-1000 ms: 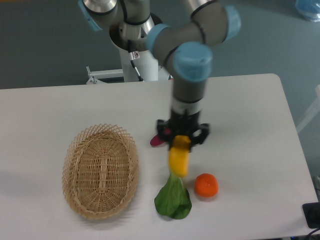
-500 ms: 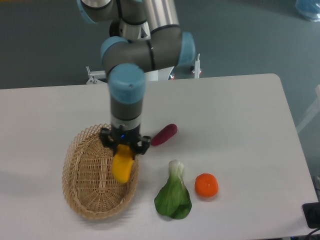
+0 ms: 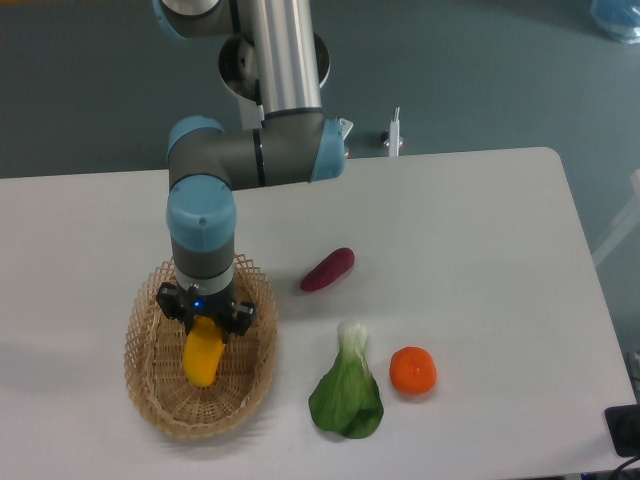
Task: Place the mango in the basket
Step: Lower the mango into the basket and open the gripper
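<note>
The yellow-orange mango (image 3: 202,354) hangs from my gripper (image 3: 204,320), which is shut on its upper end. The mango points down over the middle of the tan wicker basket (image 3: 160,400) at the left front of the table. Its lower end is low inside the basket; I cannot tell whether it touches the bottom. The gripper body hides the top of the mango.
A purple sweet potato (image 3: 328,269) lies right of the basket. A green bok choy (image 3: 347,393) and a round orange tangerine (image 3: 412,370) lie at the front, right of the basket. The arm reaches down from the back over the basket's far rim.
The gripper has carried the mango leftward, from above the bok choy, past the basket's right rim, to over the basket's middle, and lower.
</note>
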